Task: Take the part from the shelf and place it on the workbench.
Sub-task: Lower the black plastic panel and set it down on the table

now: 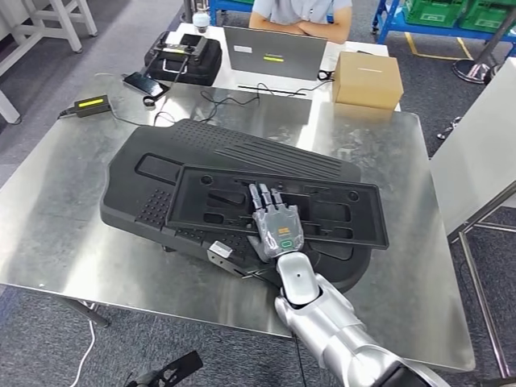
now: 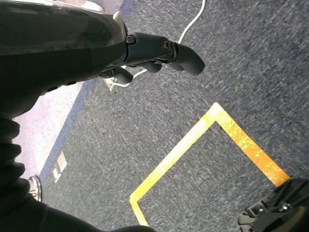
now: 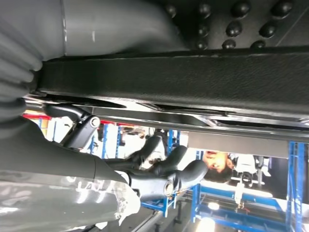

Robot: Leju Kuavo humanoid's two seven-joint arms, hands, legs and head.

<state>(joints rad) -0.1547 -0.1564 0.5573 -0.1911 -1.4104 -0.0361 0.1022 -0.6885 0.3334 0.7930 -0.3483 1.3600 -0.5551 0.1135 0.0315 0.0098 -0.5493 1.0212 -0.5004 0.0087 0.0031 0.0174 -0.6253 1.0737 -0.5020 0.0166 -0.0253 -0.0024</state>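
A flat black tray-like part (image 1: 341, 211) lies on top of a larger black moulded part (image 1: 152, 173) on the metal workbench (image 1: 55, 218). My right hand (image 1: 279, 227) reaches over the tray's near edge, its fingers stretched out above the tray. In the right wrist view the grey thumb (image 3: 109, 26) runs along one side of the tray's edge (image 3: 182, 72) and the dark fingers (image 3: 171, 176) hang on the other side, with a gap between them and the tray. My left hand (image 2: 160, 50) hangs beside my body over the floor and holds nothing.
At the far side of the bench are a cardboard box (image 1: 367, 78), a laptop (image 1: 274, 52), a black case (image 1: 182, 58) and a phone (image 1: 141, 82), with a seated person (image 1: 301, 16) behind them. A white panel (image 1: 480, 153) stands to the right. Cables trail across the bench.
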